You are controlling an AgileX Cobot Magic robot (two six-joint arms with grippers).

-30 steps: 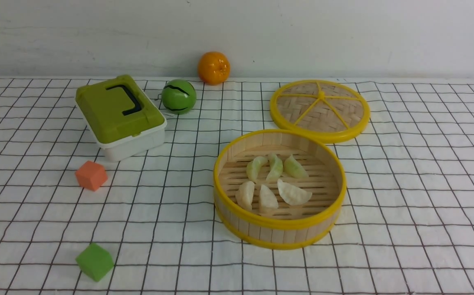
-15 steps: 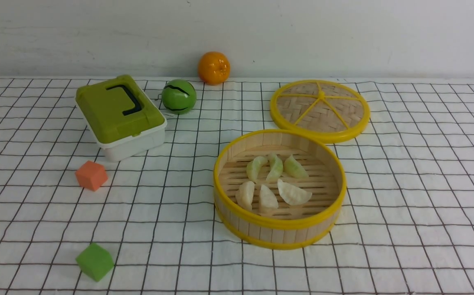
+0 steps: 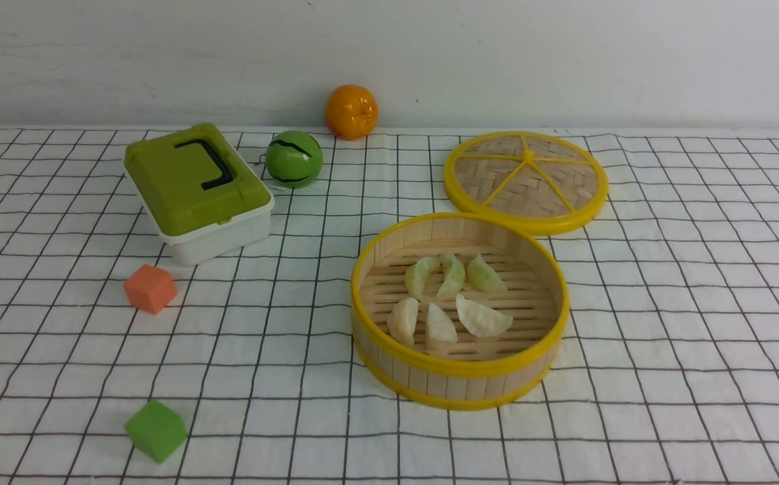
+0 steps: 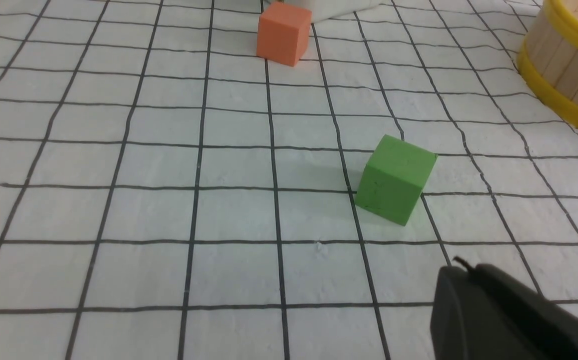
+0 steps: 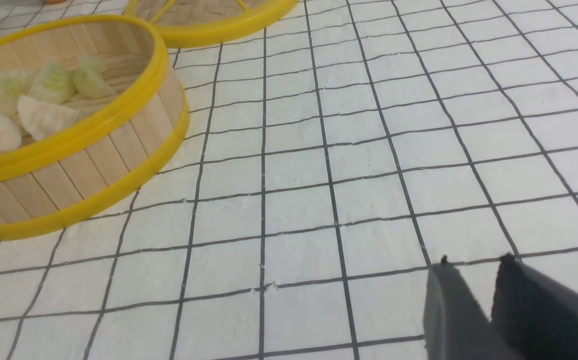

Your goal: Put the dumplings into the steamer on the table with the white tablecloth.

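All six dumplings [image 3: 453,298] lie in the steamer [image 3: 460,377], lid [image 3: 525,180] at 1 o'clock. Right tool [image 5: 491,280] nearly together, empty; left tool [image 4: 473,300] closed, empty. Task judged complete; no further move needed.

Looks like a lab/demo tabletop setup, not a real kitchen. Table [image 3: 699,404] is covered w/ a white grid cloth [image 3: 692,283] and backed by a bare pale wall [image 3: 564,60]; no furniture or appliances in view. Everything on it is a toy or prop: bamboo steamer [image 3: 460,384] w/ plastic dumplings [image 3: 453,296], its lid [image 3: 525,180] flat behind, a fake orange [image 3: 351,111], green ball [image 3: 293,159], green-lidded box [image 3: 197,190], orange cube [image 3: 150,288] & green cube [image 3: 155,430]. Items are spread well apart, staged rather than used. Black gripper parts edge into both wrist views.
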